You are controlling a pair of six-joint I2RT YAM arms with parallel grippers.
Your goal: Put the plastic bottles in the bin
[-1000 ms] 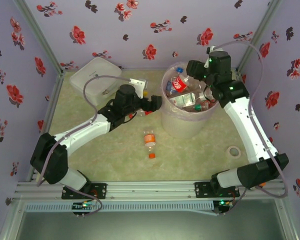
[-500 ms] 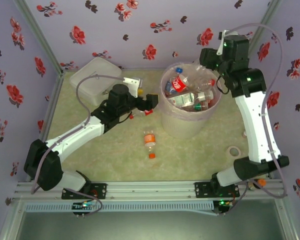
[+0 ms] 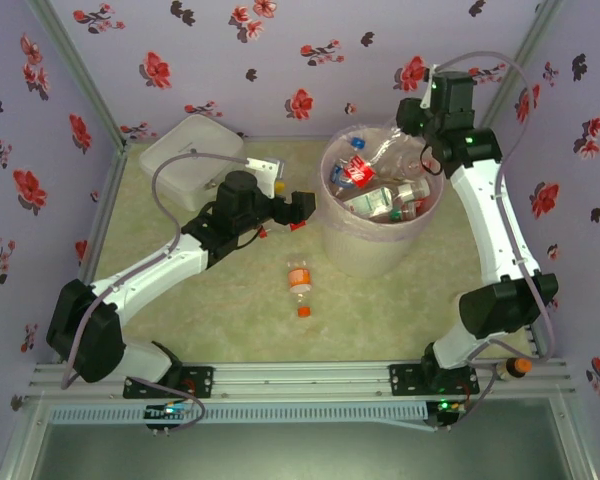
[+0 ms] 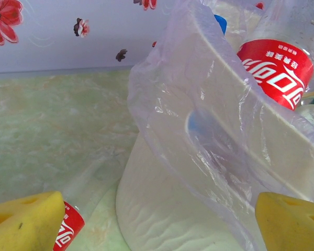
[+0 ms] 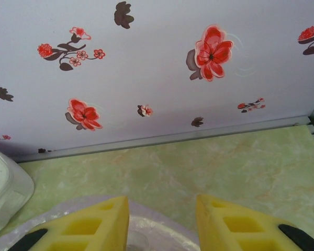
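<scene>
The bin (image 3: 360, 250), a pale bucket lined with a lilac bag, stands right of centre and holds several plastic bottles, one red-labelled (image 3: 357, 171). In the left wrist view its wall (image 4: 162, 209) is close ahead, with a red-labelled bottle (image 4: 275, 68) inside. My left gripper (image 3: 302, 208) (image 4: 157, 225) is open wide beside the bin, and another red-labelled bottle (image 4: 70, 227) lies on the table by its left finger. An orange-capped bottle (image 3: 299, 283) lies in the middle. My right gripper (image 3: 408, 118) (image 5: 162, 225) hangs over the bin's far rim (image 5: 146, 230), open by a narrow gap with nothing in it.
A white rounded case (image 3: 190, 158) (image 5: 2, 188) sits at the back left. A tape roll (image 3: 467, 302) lies on the right. An orange cap (image 3: 303, 311) sits on the middle bottle. Flowered walls close in the back and both sides.
My right arm has moved above the bin toward the back wall, and its jaws have narrowed. The left gripper has shifted slightly left, still open.
</scene>
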